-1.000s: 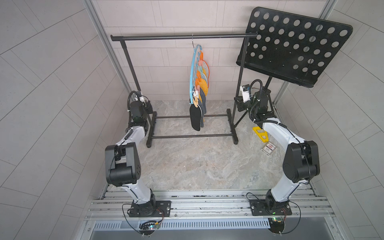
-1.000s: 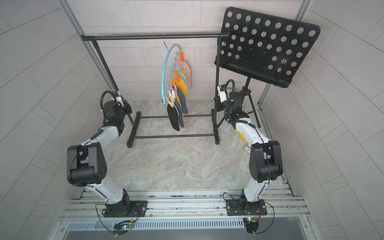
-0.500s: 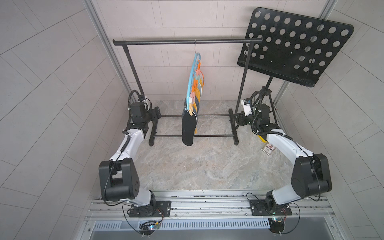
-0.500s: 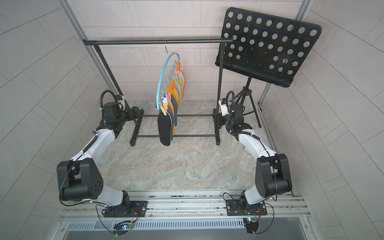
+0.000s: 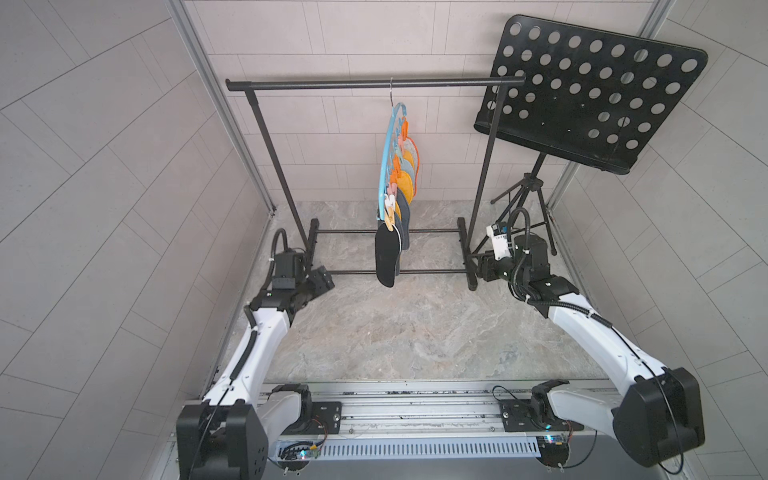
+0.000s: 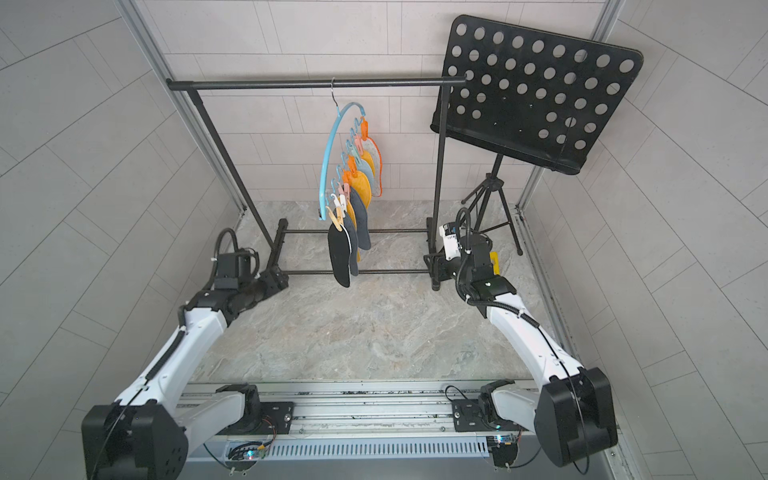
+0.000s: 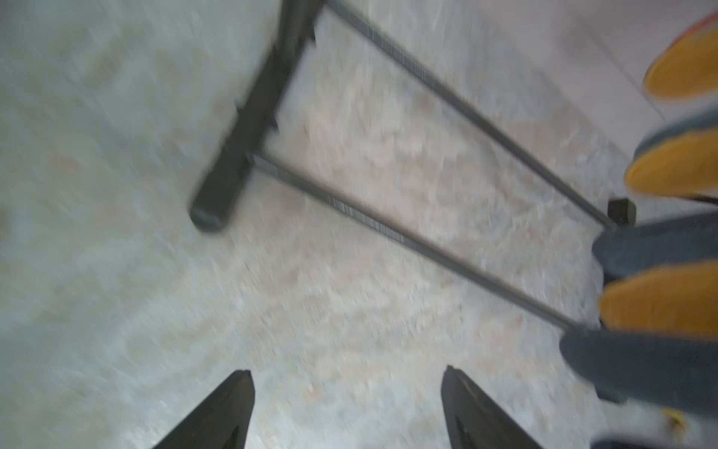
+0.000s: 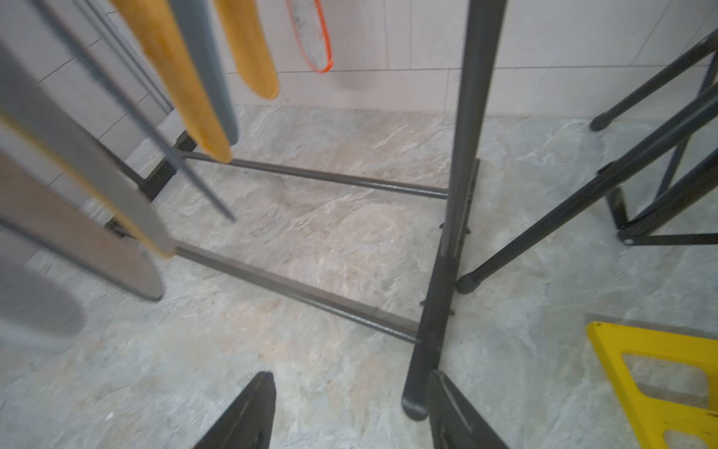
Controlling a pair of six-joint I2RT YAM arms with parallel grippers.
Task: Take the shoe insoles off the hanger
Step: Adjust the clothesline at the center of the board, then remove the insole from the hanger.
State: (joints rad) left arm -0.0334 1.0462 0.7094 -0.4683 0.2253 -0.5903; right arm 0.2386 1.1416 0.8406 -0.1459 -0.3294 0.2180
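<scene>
A blue hanger (image 5: 383, 166) hangs by its hook from the top rail of a black rack (image 5: 374, 83), in the upper middle of both top views. The insoles (image 5: 386, 257) are clipped along it in a row: orange and grey ones behind, and a black one lowest and nearest the camera. Each hangs with its long axis upright, its free end pointing down at the floor (image 5: 395, 332).

The left gripper (image 5: 322, 282) sits low at middle left, beside the rack's left foot. The right gripper (image 5: 482, 270) sits low at middle right, beside the rack's right foot. The insoles hang between the two, well apart from both.

In a top view the hanger is nearly edge-on. In a top view its arch (image 6: 328, 158) opens out and the insoles fan apart.

The left wrist view is blurred. The left gripper (image 7: 345, 373) has its fingers (image 7: 225, 408) spread, with only floor between them. Orange and grey insole ends show off to one side.

In the right wrist view the right gripper (image 8: 349, 375) also has its fingers spread and holds nothing, with the rack's foot just beside one finger. Here the insoles appear as thin strips, with a red-edged mesh insole (image 8: 311, 35) farthest back.
</scene>
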